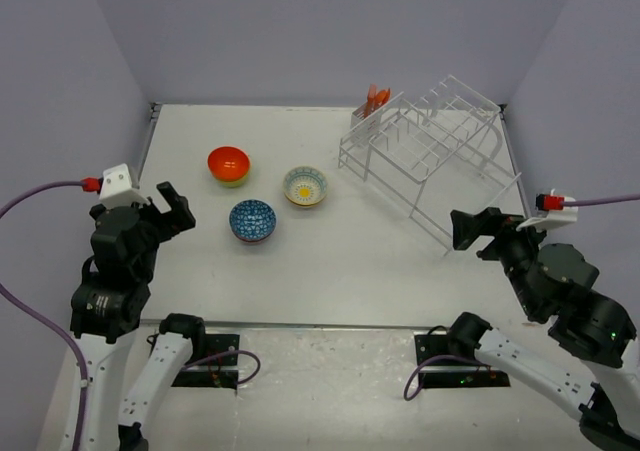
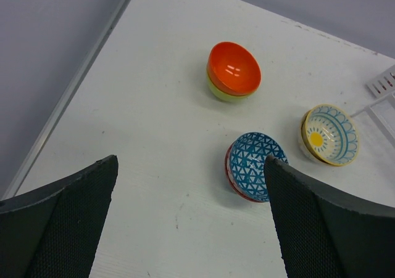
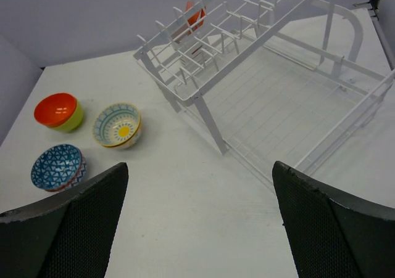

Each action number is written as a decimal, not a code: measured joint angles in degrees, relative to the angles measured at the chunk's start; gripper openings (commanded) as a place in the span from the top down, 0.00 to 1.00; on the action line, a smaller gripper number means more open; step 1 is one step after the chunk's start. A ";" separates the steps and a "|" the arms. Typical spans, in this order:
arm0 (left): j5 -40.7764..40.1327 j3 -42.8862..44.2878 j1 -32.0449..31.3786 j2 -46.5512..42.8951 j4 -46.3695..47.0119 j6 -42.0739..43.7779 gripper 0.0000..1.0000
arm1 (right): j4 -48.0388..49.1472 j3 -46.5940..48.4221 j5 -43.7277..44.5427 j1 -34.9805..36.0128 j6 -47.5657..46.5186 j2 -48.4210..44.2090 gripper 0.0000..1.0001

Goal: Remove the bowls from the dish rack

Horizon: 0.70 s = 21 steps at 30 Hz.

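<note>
Left end effector (image 1: 172, 207) and right end effector (image 1: 468, 229) hung released, empty.
Stacked bowls (image 1: 253, 220) lay nearer the left; the bowl-free dish rack (image 1: 430, 151) stood at the bench's (image 1: 350, 271) far right corner.

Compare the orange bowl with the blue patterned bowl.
The orange bowl is plain and glossy inside; the blue bowl carries a triangle pattern. The orange bowl nests in a lime green bowl, the blue bowl in a reddish bowl. Both sit on the table, outside the rack.

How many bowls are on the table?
3 face up: orange bowl at the back left, blue patterned bowl in front, yellow-centred bowl nearer the dish rack. Rims beneath hint at nested bowls hidden under them.
</note>
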 measured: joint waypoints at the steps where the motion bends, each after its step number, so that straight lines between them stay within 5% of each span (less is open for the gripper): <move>1: 0.11 -0.33 0.00 -0.50 0.00 0.24 0.00 | -0.50 -0.61 0.33 0.00 -0.04 -0.61 0.01; 21: 2.58 -5.01 0.00 -2.49 2.43 0.74 0.00 | -0.17 -8.39 4.50 0.00 -0.48 -1.33 0.01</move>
